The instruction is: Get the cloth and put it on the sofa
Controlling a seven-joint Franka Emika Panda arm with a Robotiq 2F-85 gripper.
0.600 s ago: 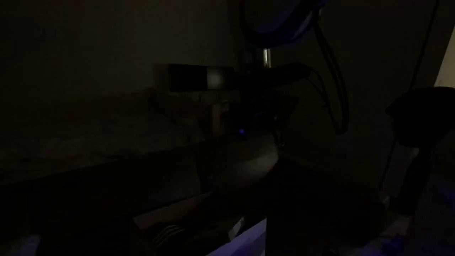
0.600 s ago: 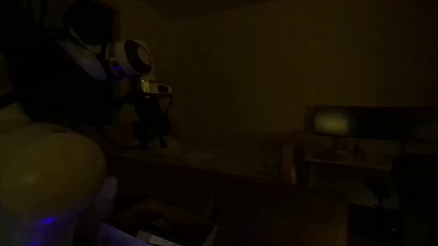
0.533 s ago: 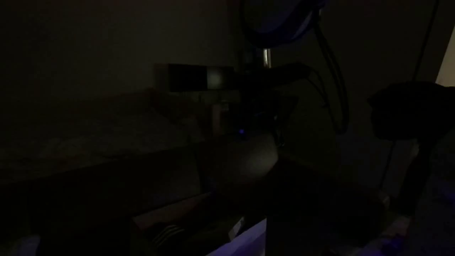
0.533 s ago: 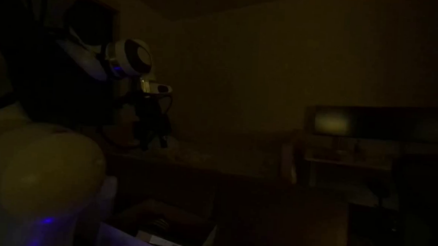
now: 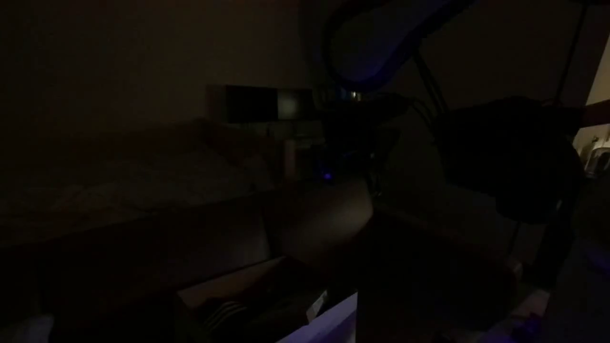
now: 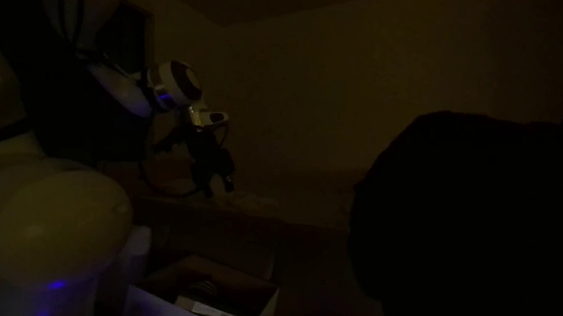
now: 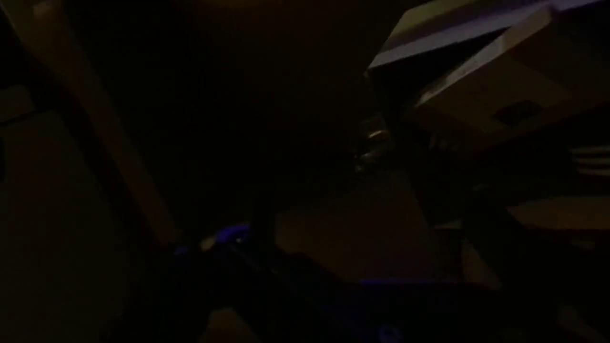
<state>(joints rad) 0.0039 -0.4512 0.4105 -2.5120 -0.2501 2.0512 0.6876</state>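
Observation:
The room is very dark. My gripper (image 6: 218,189) hangs at the end of the arm in an exterior view, its two fingertips apart with nothing visible between them. It is a dim silhouette in an exterior view (image 5: 352,152), above and behind the sofa (image 5: 329,214). In the wrist view the dark fingers (image 7: 357,228) stand apart over a dim brown surface. The brown sofa also shows faintly in an exterior view (image 6: 314,265). The cloth cannot be made out for certain. A large near-black shape (image 5: 510,157) fills the right of both exterior views (image 6: 466,225); I cannot tell whether it is cloth or a person.
An open box (image 5: 329,319) with a white-striped dark item (image 5: 226,314) stands in front of the sofa; the box also shows in an exterior view (image 6: 158,310) and the wrist view (image 7: 476,57). A bed (image 5: 119,190) lies behind the sofa. A monitor (image 5: 267,104) stands farther back.
The large black shape has moved inward from the right in both exterior views and now hides the monitor in one. My arm and gripper have shifted slightly; the fingers stay apart.

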